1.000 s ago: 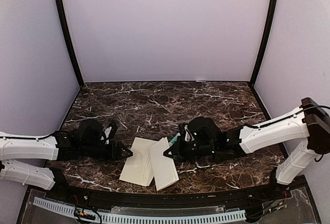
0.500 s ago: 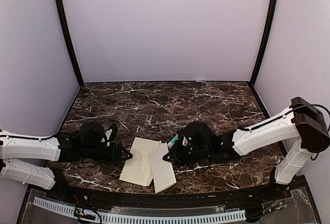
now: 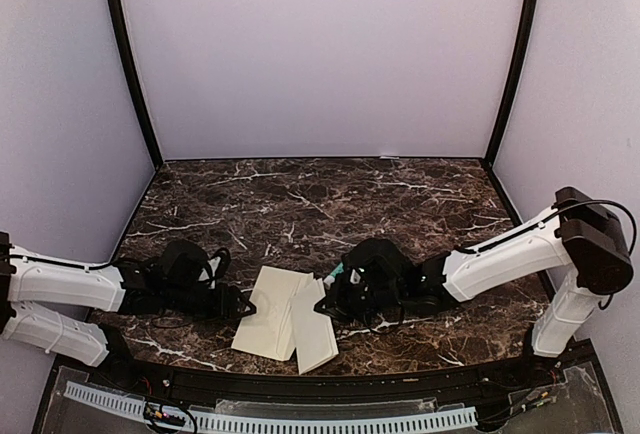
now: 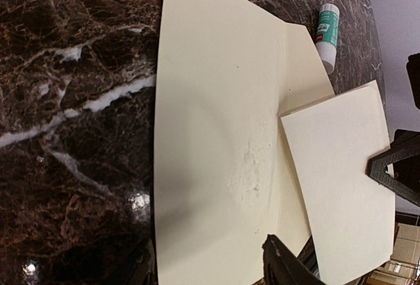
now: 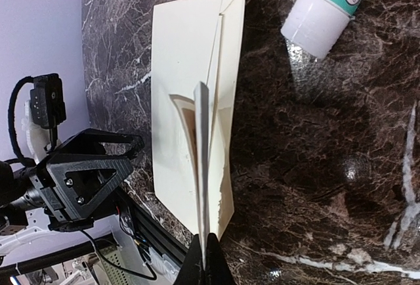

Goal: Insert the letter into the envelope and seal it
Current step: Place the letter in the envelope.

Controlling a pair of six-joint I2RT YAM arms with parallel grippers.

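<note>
While right fingers (image 5: 218,273) pinch the letter (image 4: 341,186), it has edged down — perhaps slightly.

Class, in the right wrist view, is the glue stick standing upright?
No, the glue stick lies on its side on the table.

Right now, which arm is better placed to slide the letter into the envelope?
Right. The right fingers are shut on the letter, which overlaps the envelope; the left fingers stand open at the envelope's edge.
</note>
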